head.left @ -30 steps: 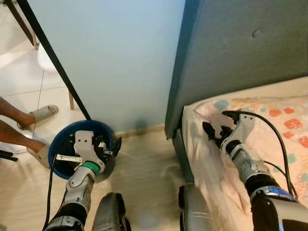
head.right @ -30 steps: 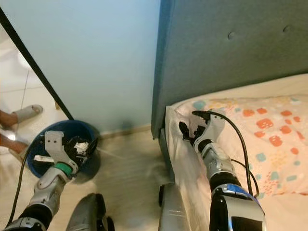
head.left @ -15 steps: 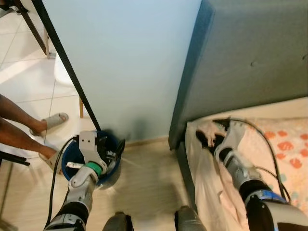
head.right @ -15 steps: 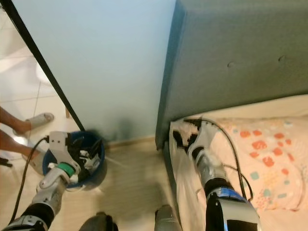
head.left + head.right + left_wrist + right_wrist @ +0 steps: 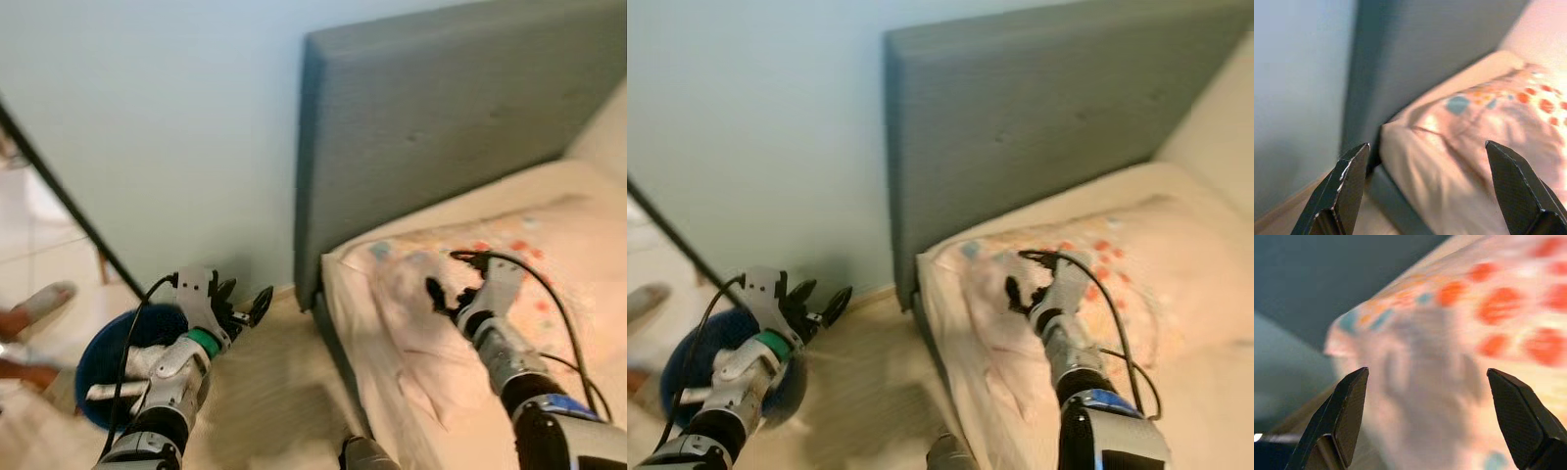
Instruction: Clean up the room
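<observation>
The blue bin point(image 5: 98, 364) stands on the wooden floor at the lower left. My left gripper point(image 5: 243, 296) hangs open just right of the bin's rim, nothing between its fingers; the left wrist view looks past its fingertips point(image 5: 1354, 161) at the corner of the bed. My right gripper point(image 5: 446, 292) is open over a pale pillow point(image 5: 490, 264) with orange and teal spots, which lies at the head of the bed. In the right wrist view its fingers point(image 5: 1352, 396) frame that spotted fabric, blurred.
A tall grey padded headboard point(image 5: 441, 127) rises behind the bed, against a light blue wall point(image 5: 147, 117). A black bar point(image 5: 59, 191) slants down by the bin. A person's sandalled foot point(image 5: 34, 302) is at the far left. Wooden floor point(image 5: 265, 392) lies between bin and bed.
The whole view has swung to the right, toward the bed. My left gripper has come away from the inside of the bin to its right side. The right gripper stays over the pillow.
</observation>
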Motion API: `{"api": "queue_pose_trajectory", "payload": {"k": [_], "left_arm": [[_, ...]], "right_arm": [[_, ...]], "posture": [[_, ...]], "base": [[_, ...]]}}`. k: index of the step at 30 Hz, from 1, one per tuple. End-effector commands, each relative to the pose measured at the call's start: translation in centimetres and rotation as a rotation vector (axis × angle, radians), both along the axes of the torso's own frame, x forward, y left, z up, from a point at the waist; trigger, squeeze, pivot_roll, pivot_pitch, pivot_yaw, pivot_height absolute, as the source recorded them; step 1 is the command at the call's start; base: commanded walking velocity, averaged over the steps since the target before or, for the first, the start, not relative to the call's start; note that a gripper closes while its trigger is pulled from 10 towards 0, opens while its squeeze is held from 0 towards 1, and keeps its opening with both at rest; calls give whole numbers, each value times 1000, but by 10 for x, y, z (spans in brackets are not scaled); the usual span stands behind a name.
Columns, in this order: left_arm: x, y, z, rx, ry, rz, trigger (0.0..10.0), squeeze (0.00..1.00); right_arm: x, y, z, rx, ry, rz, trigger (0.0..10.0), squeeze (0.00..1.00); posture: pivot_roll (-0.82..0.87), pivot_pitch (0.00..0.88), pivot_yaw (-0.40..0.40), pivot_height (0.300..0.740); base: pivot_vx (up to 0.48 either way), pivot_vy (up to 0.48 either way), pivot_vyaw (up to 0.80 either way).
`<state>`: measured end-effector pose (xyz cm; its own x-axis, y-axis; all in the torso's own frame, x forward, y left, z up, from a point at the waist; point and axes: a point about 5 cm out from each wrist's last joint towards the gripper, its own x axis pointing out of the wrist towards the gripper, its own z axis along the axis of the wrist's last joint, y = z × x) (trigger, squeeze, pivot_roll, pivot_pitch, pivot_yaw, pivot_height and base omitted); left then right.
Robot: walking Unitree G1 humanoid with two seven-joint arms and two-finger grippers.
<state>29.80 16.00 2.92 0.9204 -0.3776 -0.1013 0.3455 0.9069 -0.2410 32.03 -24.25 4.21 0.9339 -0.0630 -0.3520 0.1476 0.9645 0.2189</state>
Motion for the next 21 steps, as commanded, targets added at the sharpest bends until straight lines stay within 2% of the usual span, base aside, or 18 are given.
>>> {"api": "queue_pose_trajectory", "payload": {"k": [1,6,11,14,21], "left_arm": [[-7,1,-11,13,51,7,10000,0],[-14,1,-18,14,78,1,10000,0],[-22,-1,-26,53,108,-41,10000,0],[-22,-1,-26,61,109,-46,10000,0],[-18,-3,-22,66,88,-40,10000,0]], "right_arm": [[-6,-3,-7,-1,28,-26,10000,0],[-8,-9,-7,-37,36,-70,10000,0],[-13,-18,-11,-99,89,-127,10000,0],[-15,-18,-14,-110,105,-126,10000,0],[-28,-4,-33,-127,183,-66,10000,0]], "posture": [[-113,9,33,715],[-113,9,33,715],[-122,6,28,715],[-123,4,27,715],[-125,3,27,715]], "base": [[0,0,-800],[0,0,-800],[0,0,-800],[0,0,-800],[0,0,-800]]}}
